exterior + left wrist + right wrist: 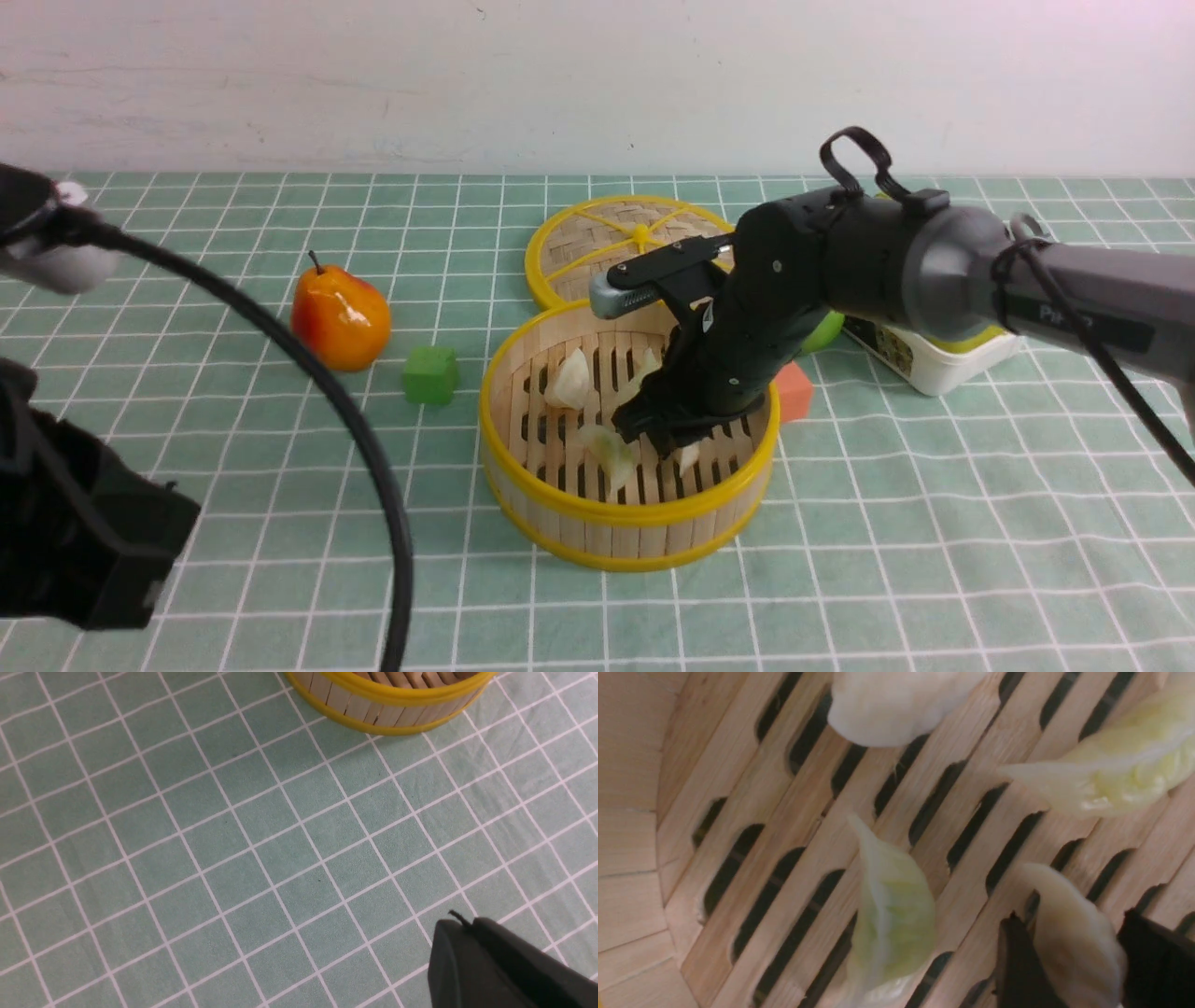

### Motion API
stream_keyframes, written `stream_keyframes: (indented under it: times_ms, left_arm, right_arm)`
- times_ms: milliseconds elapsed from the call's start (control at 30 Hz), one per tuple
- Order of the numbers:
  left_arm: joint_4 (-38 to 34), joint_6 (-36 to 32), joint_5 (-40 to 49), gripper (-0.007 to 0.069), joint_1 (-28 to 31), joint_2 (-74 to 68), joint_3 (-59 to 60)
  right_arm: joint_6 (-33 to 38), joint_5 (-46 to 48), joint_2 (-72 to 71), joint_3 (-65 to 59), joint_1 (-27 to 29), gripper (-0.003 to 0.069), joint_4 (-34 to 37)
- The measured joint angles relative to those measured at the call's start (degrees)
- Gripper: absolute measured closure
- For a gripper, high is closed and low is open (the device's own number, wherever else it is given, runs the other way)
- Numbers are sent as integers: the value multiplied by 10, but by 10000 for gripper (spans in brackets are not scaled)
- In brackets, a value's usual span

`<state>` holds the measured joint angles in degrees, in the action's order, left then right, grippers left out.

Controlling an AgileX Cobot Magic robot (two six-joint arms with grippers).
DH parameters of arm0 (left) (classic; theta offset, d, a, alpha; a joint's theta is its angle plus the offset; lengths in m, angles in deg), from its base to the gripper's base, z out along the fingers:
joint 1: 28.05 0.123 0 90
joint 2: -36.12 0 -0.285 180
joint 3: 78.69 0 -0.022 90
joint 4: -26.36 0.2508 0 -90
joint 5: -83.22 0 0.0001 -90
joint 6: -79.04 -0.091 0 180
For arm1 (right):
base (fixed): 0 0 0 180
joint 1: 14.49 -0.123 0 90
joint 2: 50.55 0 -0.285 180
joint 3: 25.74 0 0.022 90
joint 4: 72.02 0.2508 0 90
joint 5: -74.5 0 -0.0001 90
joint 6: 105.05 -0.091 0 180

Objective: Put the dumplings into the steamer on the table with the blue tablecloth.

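The steamer stands mid-table on the blue tablecloth. Its yellow-banded wall also shows in the left wrist view. Three dumplings lie loose on its slatted floor: one white, one yellow-green, one pale green. My right gripper reaches down inside the basket. A further cream dumpling sits low over the slats between its black fingers, touching both. My left gripper hovers shut and empty over bare cloth, well off to the steamer's front left.
The woven lid lies flat behind the steamer. An orange pear and a green cube sit to its left. An orange cube, a green fruit and a white box sit to its right.
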<state>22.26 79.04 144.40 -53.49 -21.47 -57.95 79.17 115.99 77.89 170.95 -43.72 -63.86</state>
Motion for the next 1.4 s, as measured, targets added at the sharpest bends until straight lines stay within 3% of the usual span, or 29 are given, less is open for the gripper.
stream_keyframes:
  times_ms: [100,233,333,500,667,767,1100,1400]
  left_arm:
    - [1,0,-7,606,0,39,38]
    - [2,0,-9,604,0,97,74]
    - [6,6,-18,603,0,139,83]
    - [10,58,-54,601,0,225,116]
    - [20,93,-84,596,0,329,182]
    - [23,102,-101,596,0,368,218]
    - [24,104,-116,587,0,384,261]
    - [24,104,-116,587,0,384,263]
  right_arm:
    - [-4,25,-11,12,0,287,-1]
    - [-4,72,-57,32,0,295,-1]
    - [-4,84,-117,33,0,349,-1]
    - [-4,77,-234,-15,0,498,0]
    - [8,13,-374,-157,0,634,0]
    - [24,-31,-466,-254,0,675,0]
    - [82,-139,-737,-487,0,680,35]
    - [86,-163,-888,-536,0,678,36]
